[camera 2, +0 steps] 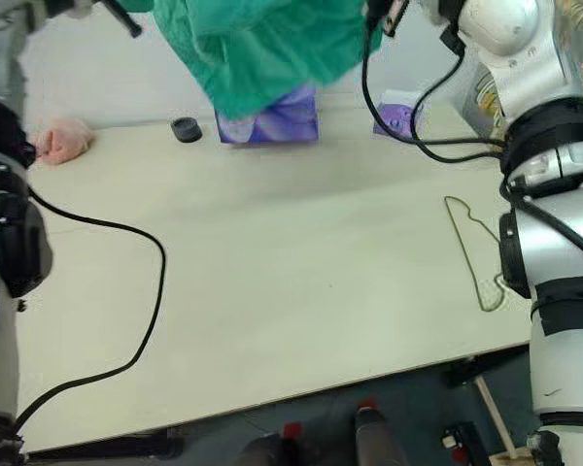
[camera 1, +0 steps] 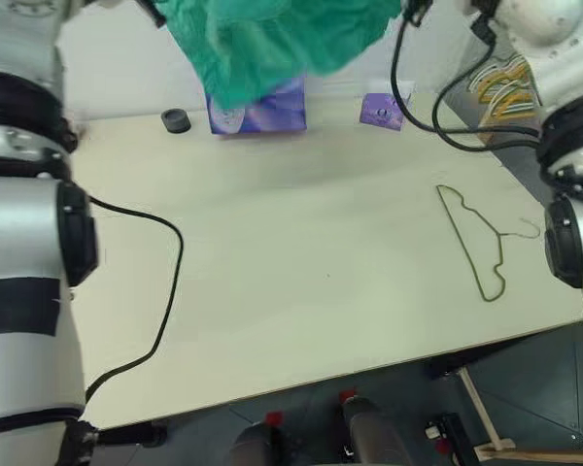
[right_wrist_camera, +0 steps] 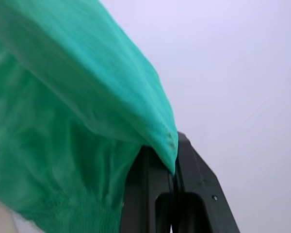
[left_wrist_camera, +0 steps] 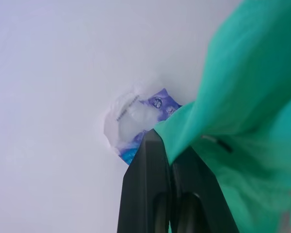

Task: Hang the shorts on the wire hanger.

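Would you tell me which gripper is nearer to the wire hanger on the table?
Right. The right gripper holds the shorts up on the wire hanger's side; the left gripper grips their far corner, farther away.

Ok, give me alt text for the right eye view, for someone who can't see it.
The teal shorts hang lifted above the far side of a pale table. The wire hanger lies flat near the table's right edge; a pink cloth sits far left.
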